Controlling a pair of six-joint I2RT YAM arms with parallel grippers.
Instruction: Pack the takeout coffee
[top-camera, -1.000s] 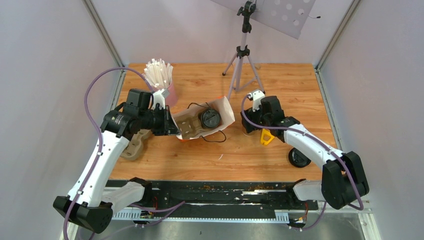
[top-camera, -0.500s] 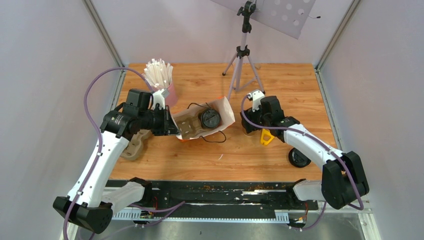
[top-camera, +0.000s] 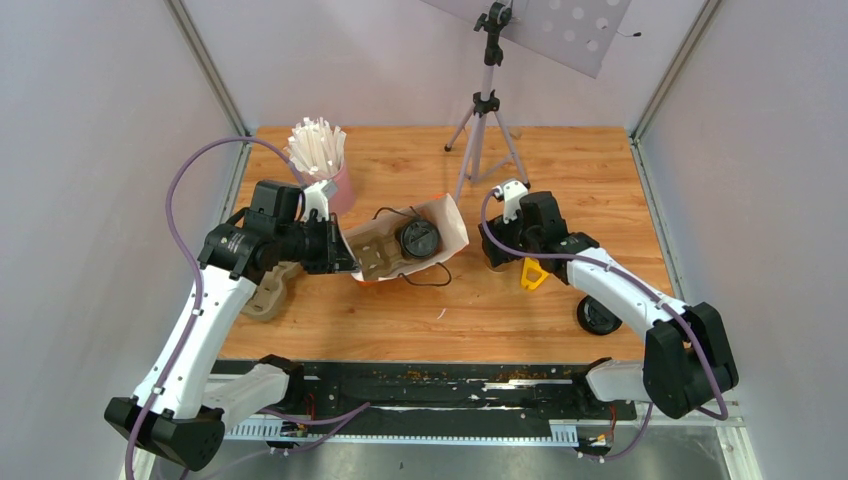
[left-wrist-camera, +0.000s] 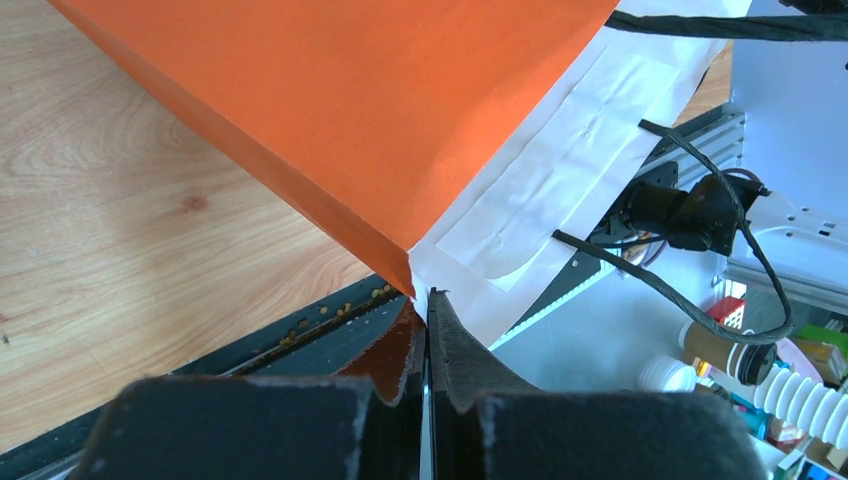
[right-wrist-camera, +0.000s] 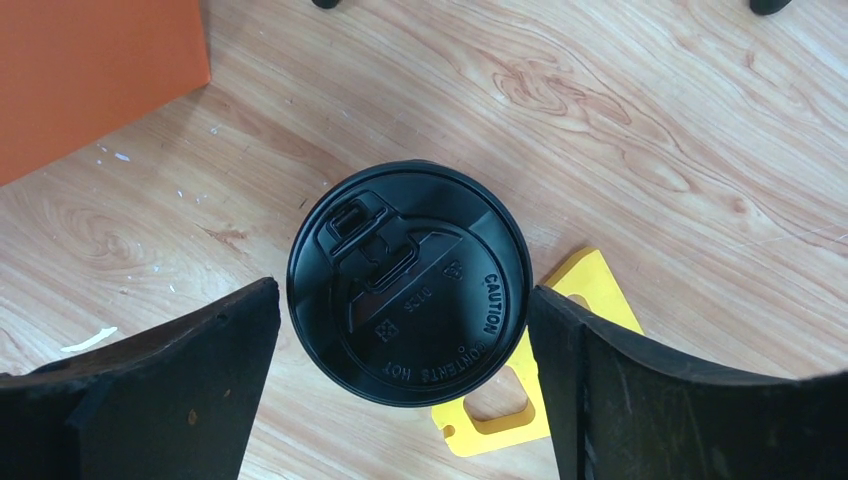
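The takeout coffee is a cup under a black lid and stands on the wood. My right gripper is open, one finger either side of the lid with narrow gaps. In the top view the right gripper hides that cup. My left gripper is shut on the edge of an orange-and-white paper bag. In the top view the left gripper holds the upright bag open by its edge. Inside the bag are a pulp tray and a second black-lidded cup.
A yellow tag lies beside the cup. A pink cup of white sticks stands at the back left. Another pulp tray lies under my left arm. A tripod stands behind. A black round piece lies at the right.
My left gripper and the bag edge have shifted slightly to the left. The right arm has hardly moved.
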